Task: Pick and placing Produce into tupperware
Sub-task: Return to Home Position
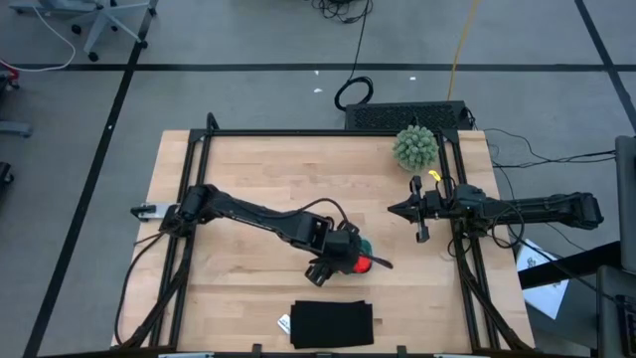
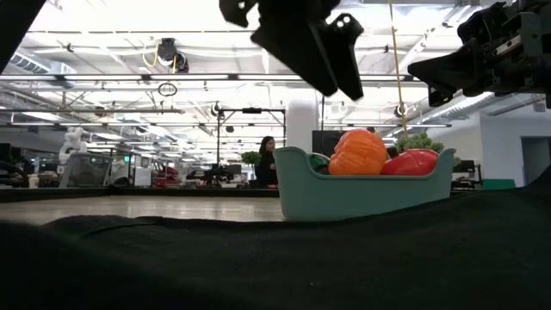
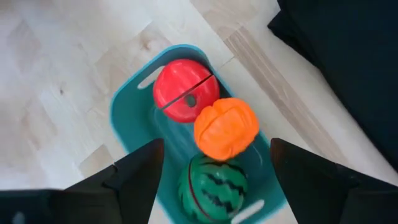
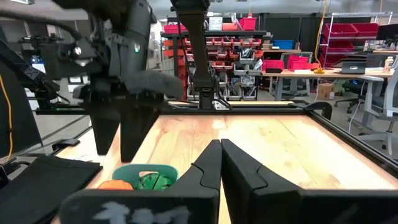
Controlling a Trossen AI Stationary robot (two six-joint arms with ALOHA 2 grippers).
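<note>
The teal tupperware [image 3: 127,115] stands on the wooden table. In it lie the three produce pieces: a red tomato-like one [image 3: 185,90], an orange one [image 3: 226,127] and a striped watermelon [image 3: 213,186]. The low view shows the orange piece [image 2: 357,153] and the red one [image 2: 413,162] rising above the tupperware's rim [image 2: 362,194]. My left gripper [image 3: 216,144] hangs open above the container [image 1: 360,247], pointing steeply down, with nothing between its fingers. My right gripper [image 1: 396,210] is shut and empty near the table's right edge, pointing level toward the middle.
A pale-green spiky ball [image 1: 415,147] sits at the far right of the table. A flat black rectangle [image 1: 333,323] lies at the near edge, just in front of the tupperware. Bare wood [image 1: 248,169] spreads over the far left. A person [image 2: 268,160] stands in the room beyond.
</note>
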